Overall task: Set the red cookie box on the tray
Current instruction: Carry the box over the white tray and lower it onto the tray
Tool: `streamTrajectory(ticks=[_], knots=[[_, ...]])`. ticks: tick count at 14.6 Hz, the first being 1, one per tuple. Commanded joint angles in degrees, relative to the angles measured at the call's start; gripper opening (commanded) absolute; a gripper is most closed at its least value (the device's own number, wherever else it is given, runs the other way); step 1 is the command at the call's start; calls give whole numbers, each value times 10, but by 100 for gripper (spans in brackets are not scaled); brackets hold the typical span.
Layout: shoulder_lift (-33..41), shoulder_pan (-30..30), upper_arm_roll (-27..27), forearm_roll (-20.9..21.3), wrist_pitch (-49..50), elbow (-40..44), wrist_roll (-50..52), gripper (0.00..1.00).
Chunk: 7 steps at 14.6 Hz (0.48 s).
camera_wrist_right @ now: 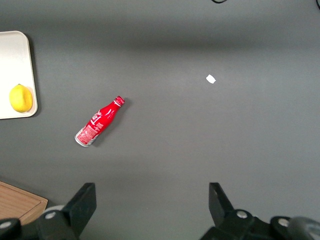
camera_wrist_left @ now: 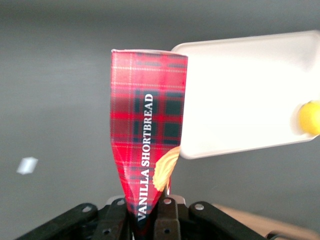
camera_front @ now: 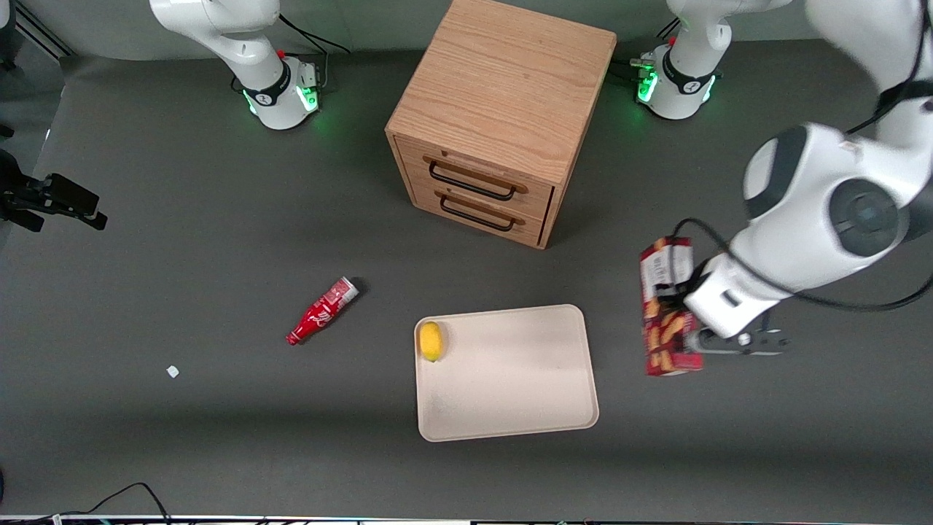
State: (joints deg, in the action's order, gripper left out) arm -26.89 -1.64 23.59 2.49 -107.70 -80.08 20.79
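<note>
The gripper [camera_front: 698, 341] is clenched on the red cookie box [camera_front: 665, 310] at the right of the front view, level with the tray [camera_front: 510, 408] and well apart from its right rim; in the wrist view the two fingers [camera_wrist_left: 167, 215] pinch the box near the middle of its length, and the carton pinches inward there, which suggests thin cardboard that gives under pressure. I judge it light, stiff along its length but easily crushed, with a smooth printed skin that could slip; a hold across the narrow faces near the middle is likely steadier than one at the end. A lemon [camera_front: 431, 340] sits at the tray's upper left corner, leaving most of the tray bare. The box hangs clear of the table; the arm covers its right edge, and the gripped part is hidden between the fingers.
</note>
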Motion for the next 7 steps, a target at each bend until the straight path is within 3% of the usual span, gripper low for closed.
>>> streamTrajectory(ticks=[1, 4, 7], knots=[[-89, 43, -5, 13, -61, 56, 66, 0], [-147, 92, -22, 64, -134, 59, 130, 0], [-183, 133, -66, 80, -161, 60, 146, 0]])
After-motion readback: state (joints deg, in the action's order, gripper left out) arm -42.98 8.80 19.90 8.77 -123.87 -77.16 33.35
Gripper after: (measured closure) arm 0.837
